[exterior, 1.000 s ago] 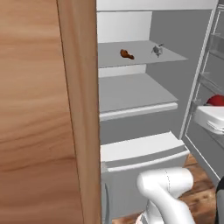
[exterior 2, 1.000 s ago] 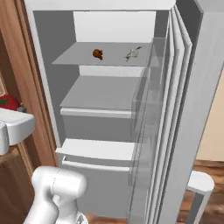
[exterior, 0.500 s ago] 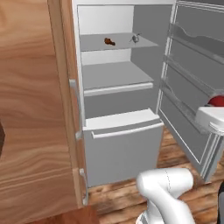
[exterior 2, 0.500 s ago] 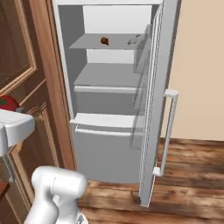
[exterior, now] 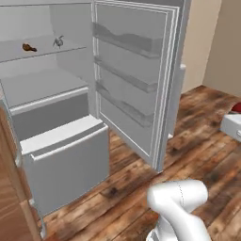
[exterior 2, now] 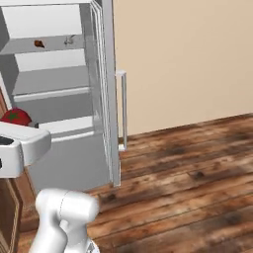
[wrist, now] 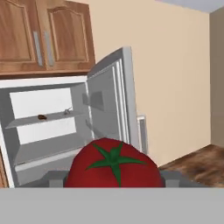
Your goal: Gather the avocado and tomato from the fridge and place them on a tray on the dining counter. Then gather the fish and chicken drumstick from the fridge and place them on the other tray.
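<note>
A red tomato with a green stalk sits between my fingertips, and my gripper is shut on it. The same tomato rides on my hand at the left edge of the right base view, and its red edge shows at the far right of the left base view. The grey fridge stands open, its door swung wide. On its upper shelf lie the brown chicken drumstick and the small grey fish. Both are far from my hand: drumstick, fish.
The fridge's lower drawer juts forward. Wooden cabinets hang above the fridge. A beige wall runs to the right of the door, with wood-plank floor in front of it.
The whole picture has shifted: the base has backed off and turned away from the fridge, which now stands farther off and to the left. The tomato stays in my grip.
</note>
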Robot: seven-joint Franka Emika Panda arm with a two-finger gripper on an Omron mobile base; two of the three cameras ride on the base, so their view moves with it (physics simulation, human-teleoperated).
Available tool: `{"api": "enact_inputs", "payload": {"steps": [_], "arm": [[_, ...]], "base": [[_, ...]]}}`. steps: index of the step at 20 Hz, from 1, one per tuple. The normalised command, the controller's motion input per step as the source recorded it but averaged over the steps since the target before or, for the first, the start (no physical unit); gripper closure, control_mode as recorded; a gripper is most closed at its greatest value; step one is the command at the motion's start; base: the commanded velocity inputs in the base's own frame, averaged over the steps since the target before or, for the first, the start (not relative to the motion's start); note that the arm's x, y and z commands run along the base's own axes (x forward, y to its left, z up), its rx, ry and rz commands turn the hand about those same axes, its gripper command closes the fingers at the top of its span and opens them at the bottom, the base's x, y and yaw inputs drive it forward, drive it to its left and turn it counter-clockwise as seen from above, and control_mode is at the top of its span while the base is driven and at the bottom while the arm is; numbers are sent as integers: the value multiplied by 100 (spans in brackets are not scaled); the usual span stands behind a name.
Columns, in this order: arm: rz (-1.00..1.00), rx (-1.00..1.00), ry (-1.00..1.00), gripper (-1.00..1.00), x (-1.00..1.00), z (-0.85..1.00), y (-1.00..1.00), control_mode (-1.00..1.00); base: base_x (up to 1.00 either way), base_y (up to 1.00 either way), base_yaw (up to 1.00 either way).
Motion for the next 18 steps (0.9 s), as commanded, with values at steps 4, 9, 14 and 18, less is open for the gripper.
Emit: {"api": "enact_inputs", "payload": {"steps": [4, 9, 14, 18], "arm": [[0, 0, 0, 100, 0, 0, 0, 100], [0, 0, 0, 100, 0, 0, 0, 100], [0, 0, 0, 100, 0, 0, 0, 100], [0, 0, 0, 100, 0, 0, 0, 100]], "base": [[0, 0, -99], [0, 0, -98], [0, 0, -98], [0, 0, -99]]}}
